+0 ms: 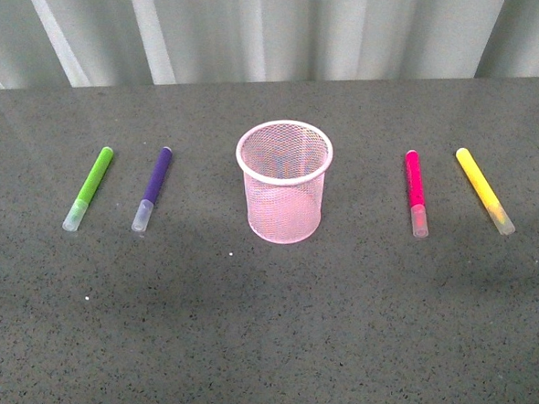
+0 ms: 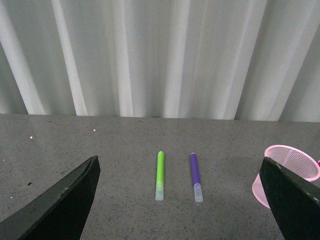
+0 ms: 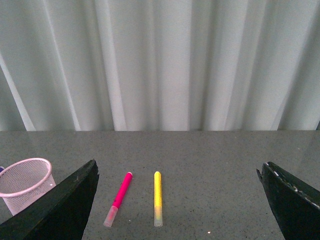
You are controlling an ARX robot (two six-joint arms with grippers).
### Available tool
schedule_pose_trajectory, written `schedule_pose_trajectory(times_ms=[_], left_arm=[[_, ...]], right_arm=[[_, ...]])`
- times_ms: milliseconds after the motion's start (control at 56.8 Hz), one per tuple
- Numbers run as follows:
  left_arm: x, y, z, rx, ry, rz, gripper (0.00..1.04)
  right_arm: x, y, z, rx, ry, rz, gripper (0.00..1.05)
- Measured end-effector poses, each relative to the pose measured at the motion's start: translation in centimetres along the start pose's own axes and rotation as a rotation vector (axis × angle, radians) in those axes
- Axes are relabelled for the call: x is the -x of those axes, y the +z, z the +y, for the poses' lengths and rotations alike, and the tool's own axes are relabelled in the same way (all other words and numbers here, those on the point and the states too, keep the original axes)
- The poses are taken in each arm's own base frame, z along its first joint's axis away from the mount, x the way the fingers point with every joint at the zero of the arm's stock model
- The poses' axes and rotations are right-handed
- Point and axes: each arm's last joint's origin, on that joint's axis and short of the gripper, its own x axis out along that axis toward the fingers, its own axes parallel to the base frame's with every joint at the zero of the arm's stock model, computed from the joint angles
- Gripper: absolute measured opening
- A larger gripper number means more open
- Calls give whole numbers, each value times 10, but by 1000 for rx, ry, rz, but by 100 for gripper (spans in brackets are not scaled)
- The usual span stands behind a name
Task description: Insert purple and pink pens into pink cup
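The pink wire-mesh cup [image 1: 283, 206] is standing upright at the centre of the speckled grey worktop [image 1: 278, 339], open-topped, with neither pen inside. The purple pen [image 1: 153, 188] is lying flat to the cup's left, beside the lime-green marker [image 1: 89, 187]. The pink pen [image 1: 416, 193] is lying flat to its right, beside the yellow marker [image 1: 484, 190]. Each barrel is pointing roughly away from the robot, clear cap nearest.

The left claw [image 2: 178, 160] is hanging wide open above the worktop, with the purple pen ahead of its gap. The right claw [image 3: 179, 164] is hanging equally spread, with the pink pen ahead and offset toward the cup. The left arm is judged nearer the purple pen, the right arm nearer the pink pen. The barrels are smooth, slim cylinders and may roll if nudged.
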Motion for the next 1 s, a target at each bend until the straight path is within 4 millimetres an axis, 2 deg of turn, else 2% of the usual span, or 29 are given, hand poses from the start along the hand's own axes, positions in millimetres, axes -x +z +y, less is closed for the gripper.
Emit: schedule_pose_trajectory(times_ms=[282, 423, 511, 634, 740, 758, 828, 846, 916, 934, 952, 1004], left_arm=[[0, 0, 0, 2, -3, 3, 98], [-8, 2, -4, 86, -77, 402, 98], [-24, 14, -7, 86, -106, 425, 98], [-69, 51, -12, 51, -149, 322, 98], [-131, 81, -15, 35, -162, 297, 98], [-138, 81, -15, 36, -159, 305, 98], [-185, 83, -16, 49, -170, 404, 98], [-204, 80, -16, 47, -163, 450, 98], [-247, 72, -19, 49, -170, 552, 98], [-251, 71, -20, 51, -172, 567, 98], [-268, 67, -22, 43, -165, 605, 98], [-284, 62, -25, 40, -168, 642, 98]], right_arm=[[0, 0, 0, 0, 0, 0, 98], [0, 0, 0, 0, 2, 0, 98], [0, 0, 0, 0, 0, 0, 98], [0, 0, 0, 0, 0, 0, 98], [0, 0, 0, 0, 0, 0, 98], [0, 0, 0, 0, 0, 0, 98], [0, 0, 0, 0, 0, 0, 98], [0, 0, 0, 0, 0, 0, 98], [0, 0, 0, 0, 0, 0, 98], [0, 0, 0, 0, 0, 0, 98], [0, 0, 0, 0, 0, 0, 98], [0, 0, 0, 0, 0, 0, 98]])
